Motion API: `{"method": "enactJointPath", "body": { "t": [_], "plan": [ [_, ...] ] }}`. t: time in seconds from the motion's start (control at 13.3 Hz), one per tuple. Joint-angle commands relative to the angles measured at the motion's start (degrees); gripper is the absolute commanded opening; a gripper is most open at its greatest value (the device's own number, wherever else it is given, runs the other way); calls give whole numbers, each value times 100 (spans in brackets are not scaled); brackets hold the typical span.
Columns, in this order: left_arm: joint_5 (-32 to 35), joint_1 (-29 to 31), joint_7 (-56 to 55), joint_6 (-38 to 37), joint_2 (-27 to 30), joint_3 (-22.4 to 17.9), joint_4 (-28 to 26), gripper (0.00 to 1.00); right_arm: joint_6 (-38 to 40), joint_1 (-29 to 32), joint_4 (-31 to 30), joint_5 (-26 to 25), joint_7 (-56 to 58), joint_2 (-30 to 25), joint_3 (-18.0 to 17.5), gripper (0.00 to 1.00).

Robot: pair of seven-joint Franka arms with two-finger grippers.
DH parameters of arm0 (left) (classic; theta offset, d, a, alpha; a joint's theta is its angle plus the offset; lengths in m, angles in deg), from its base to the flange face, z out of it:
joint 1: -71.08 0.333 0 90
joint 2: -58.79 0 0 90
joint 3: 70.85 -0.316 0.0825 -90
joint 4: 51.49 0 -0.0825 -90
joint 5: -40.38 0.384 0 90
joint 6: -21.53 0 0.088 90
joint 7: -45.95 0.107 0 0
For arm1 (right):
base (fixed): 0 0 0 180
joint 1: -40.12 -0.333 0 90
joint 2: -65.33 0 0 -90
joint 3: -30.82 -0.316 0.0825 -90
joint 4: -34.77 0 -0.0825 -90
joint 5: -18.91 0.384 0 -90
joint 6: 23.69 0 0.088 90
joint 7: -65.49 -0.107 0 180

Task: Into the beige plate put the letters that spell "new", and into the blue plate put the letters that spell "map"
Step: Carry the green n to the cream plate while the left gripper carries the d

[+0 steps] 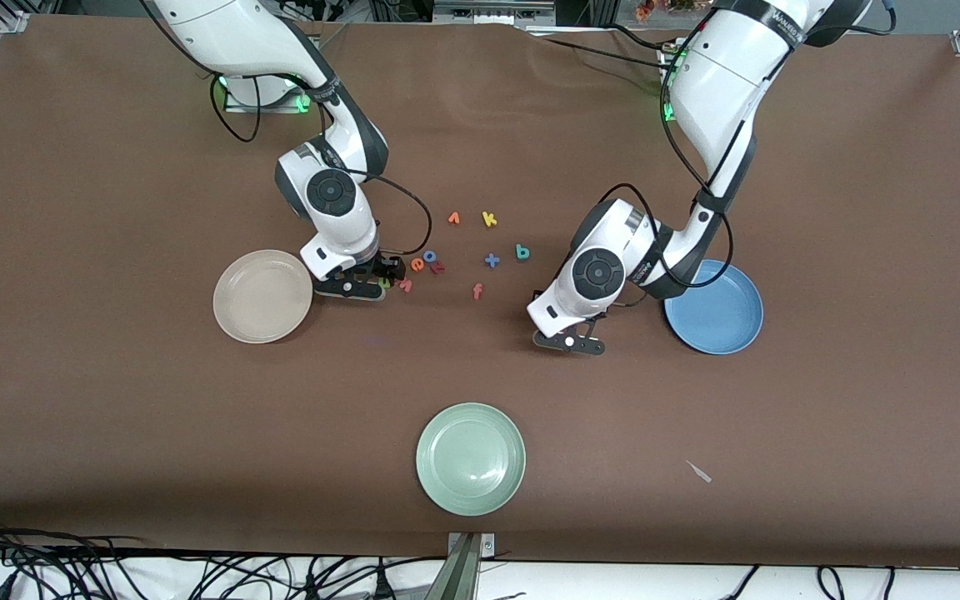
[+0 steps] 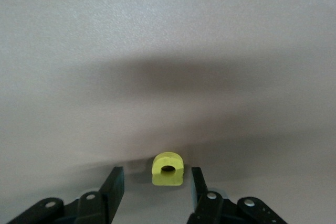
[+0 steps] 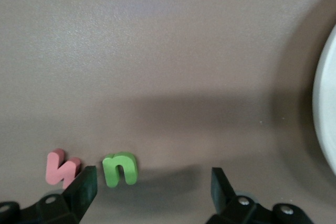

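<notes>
My left gripper (image 1: 573, 340) is down at the table between the blue plate (image 1: 714, 307) and the green plate. In the left wrist view it (image 2: 156, 179) stands open around the yellow a (image 2: 168, 170), with a gap on each side; the front view hides that letter. My right gripper (image 1: 388, 277) is low beside the beige plate (image 1: 262, 296), open wide (image 3: 153, 182). The green n (image 3: 121, 169) lies between its fingers, close to one of them, and the pink w (image 3: 62, 167) lies just outside. The orange e (image 1: 417, 265) and teal p (image 1: 522, 252) lie on the cloth.
Loose letters lie between the arms: a blue o (image 1: 429, 255), a yellow k (image 1: 489, 219), a blue plus (image 1: 492, 260), a pinkish-red f (image 1: 477, 291). A pale green plate (image 1: 471, 458) sits nearest the front camera. The beige plate's rim (image 3: 325, 103) shows in the right wrist view.
</notes>
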Motion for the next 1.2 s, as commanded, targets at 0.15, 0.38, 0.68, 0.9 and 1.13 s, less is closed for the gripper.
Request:
{"method": "enactJointPath", "body": {
  "t": [0.15, 0.38, 0.68, 0.9, 1.13],
  "plan": [
    [157, -115, -144, 226, -102, -37, -17, 48, -421, -55, -263, -126, -77, -16, 50, 96],
    [166, -45, -65, 351, -138, -37, 0, 13, -607, -55, -343, -126, -68, 46, 50, 96],
    [166, 16, 23, -350, 326, -133, 18, 6, -590, -46, -343, -126, 107, 2, 85, 94],
    [166, 525, 890, -1194, 819, -142, 9, 8, -581, -46, -352, -126, 126, 2, 138, 92],
    [166, 1017, 1419, -1749, 1031, -142, -8, 10, -581, -46, -352, -126, 126, 2, 138, 77]
  ]
}}
